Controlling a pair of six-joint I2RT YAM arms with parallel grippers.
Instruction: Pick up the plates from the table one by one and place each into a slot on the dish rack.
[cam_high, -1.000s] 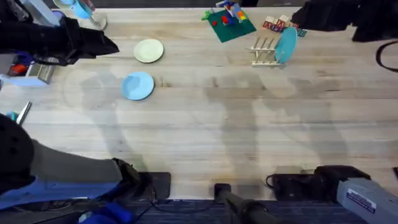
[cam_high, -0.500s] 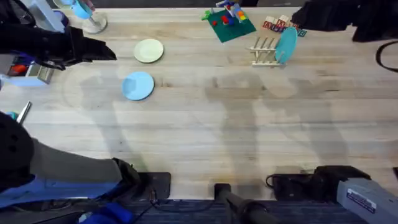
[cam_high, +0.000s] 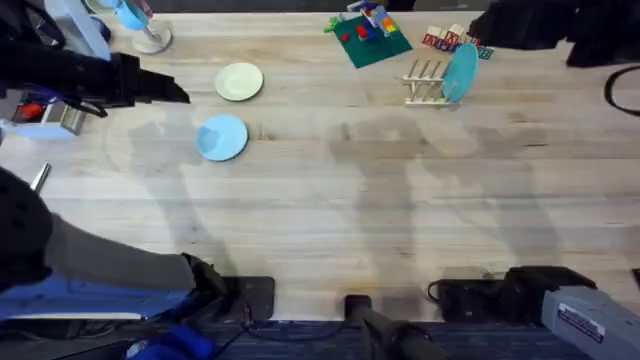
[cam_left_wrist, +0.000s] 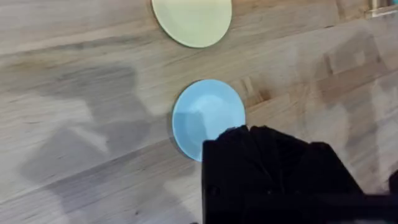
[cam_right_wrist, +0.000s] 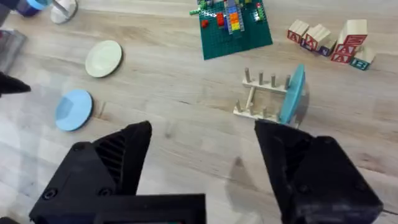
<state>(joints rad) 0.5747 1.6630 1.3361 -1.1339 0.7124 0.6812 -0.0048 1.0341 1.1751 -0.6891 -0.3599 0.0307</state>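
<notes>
A light blue plate (cam_high: 221, 137) lies flat on the table (cam_high: 350, 200), with a cream-white plate (cam_high: 239, 81) just behind it. My left gripper (cam_high: 178, 92) hovers to the left of both plates, dark and large under the camera. In the left wrist view its black fingers (cam_left_wrist: 273, 168) are together, empty, overlapping the light blue plate's (cam_left_wrist: 205, 115) edge. The dish rack (cam_high: 425, 82) stands at the back right with a teal plate (cam_high: 461, 70) upright in it. My right gripper (cam_right_wrist: 202, 127) is open, high above the table near the rack (cam_right_wrist: 261, 96).
A green toy baseplate (cam_high: 368, 38) with bricks sits behind the rack, with wooden letter blocks (cam_high: 452, 40) beside it. A blue cup (cam_high: 135, 18) stands at the back left, and small items (cam_high: 45, 110) lie at the left edge.
My left gripper has drifted slightly toward the nearer side. The plates, the rack and the right arm have not moved.
</notes>
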